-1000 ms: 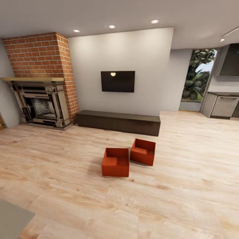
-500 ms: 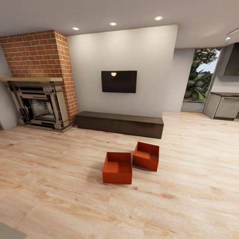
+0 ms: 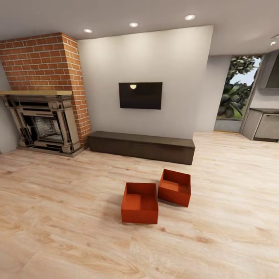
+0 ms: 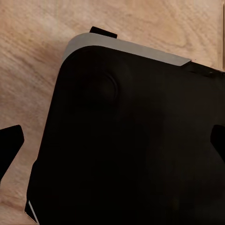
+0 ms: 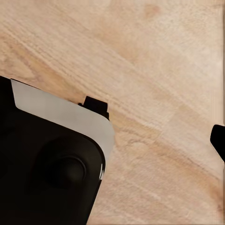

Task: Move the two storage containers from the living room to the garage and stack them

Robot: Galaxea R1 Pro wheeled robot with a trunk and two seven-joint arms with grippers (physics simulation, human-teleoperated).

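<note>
Living room, pale wood-plank floor [image 3: 58, 217]. Two orange-red storage containers [image 3: 140, 202] [image 3: 175, 187], open tops up, side by side and nearly touching, in front of long dark-brown cabinet [image 3: 141, 146]; black wall TV [image 3: 140, 95] above, red-brick fireplace [image 3: 44, 93] at left. Lower and larger in head view than a second ago: camera advancing, containers unmoved. Approach phase; nothing lifted. Left and right gripper spread: cannot tell; fingertips only at wrist-view edges, above robot base [image 4: 131, 140].
</note>
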